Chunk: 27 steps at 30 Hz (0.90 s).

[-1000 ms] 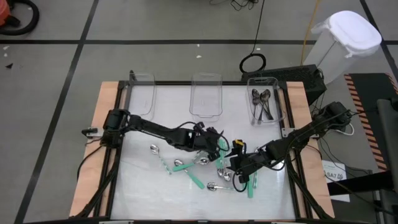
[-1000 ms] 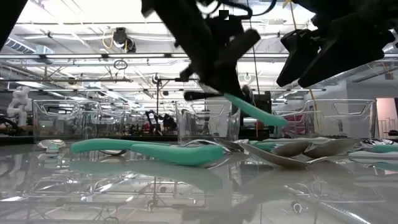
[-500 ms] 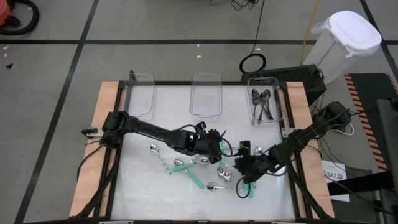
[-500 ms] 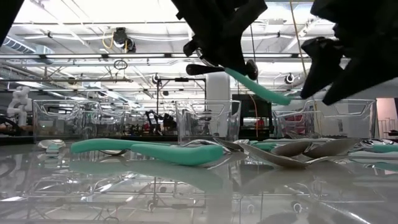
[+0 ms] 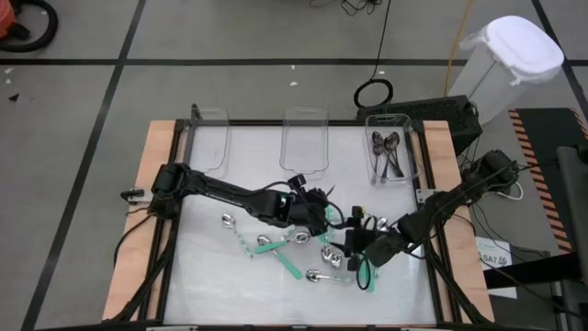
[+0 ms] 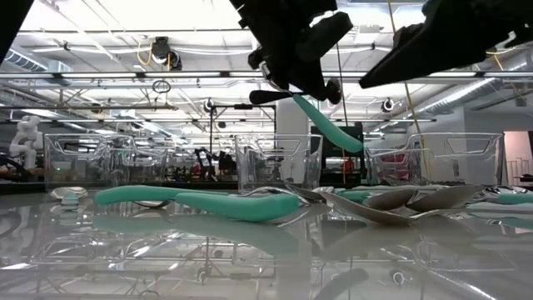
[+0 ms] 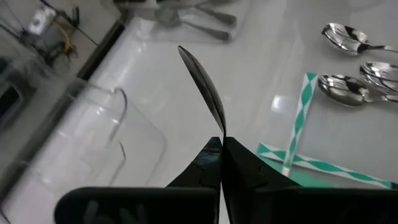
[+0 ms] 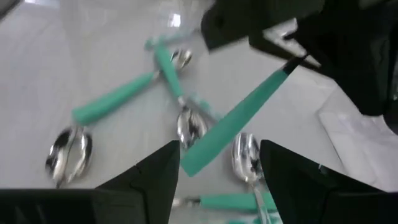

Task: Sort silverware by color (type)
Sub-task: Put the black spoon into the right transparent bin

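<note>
I see the left gripper [image 6: 291, 79] above the spoon pile [image 5: 312, 253], just nearer the middle bin [image 5: 304, 142] than the pile is. Its fingers are pressed together, pinching a teal-handled spoon [image 6: 329, 125] by the bowel end; the handle slopes down, clear of the table. My advice: keep the pinch firm, lift higher before travel, and clear the bin wall before release. The handle hangs free, so I'd move slowly. Which bin takes teal I can't tell; the dark spoons [image 5: 388, 152] fill the bin right of the middle bin. The right gripper [image 8: 214, 165] hangs over the pile's far side from that bin, jaws spread wide, holding nothing.
</note>
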{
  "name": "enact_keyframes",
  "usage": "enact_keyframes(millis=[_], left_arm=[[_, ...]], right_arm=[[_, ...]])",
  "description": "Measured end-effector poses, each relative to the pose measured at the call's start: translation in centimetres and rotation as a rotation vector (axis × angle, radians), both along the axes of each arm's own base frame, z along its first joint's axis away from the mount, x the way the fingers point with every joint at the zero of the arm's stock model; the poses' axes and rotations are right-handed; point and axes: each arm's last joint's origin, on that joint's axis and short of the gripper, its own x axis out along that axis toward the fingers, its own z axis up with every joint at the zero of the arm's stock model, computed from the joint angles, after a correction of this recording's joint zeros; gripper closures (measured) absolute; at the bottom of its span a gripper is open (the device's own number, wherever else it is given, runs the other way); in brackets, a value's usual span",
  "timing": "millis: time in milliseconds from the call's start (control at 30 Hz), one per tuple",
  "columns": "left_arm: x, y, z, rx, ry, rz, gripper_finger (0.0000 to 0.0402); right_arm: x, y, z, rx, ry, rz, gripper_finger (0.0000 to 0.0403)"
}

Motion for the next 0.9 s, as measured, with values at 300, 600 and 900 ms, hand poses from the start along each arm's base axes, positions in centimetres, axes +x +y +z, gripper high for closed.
enact_keyframes(millis=[300,600,900], left_arm=[[0.4,-1.7,0.7,0.209,0.053,-0.240,0.0394],[0.5,-1.9,0.8,0.363,0.135,-0.374,0.0394],[1.0,-1.1,1.4,0.276,-0.007,-0.197,0.0394]], right_arm=[[0.0,-0.3,-0.3,-0.033,-0.016,-0.015,0.0187],[0.8,-0.3,-2.1,-0.087,0.037,-0.012,0.0187],[1.9,0.2,-2.1,-0.076,-0.049,0.006,0.0187]])
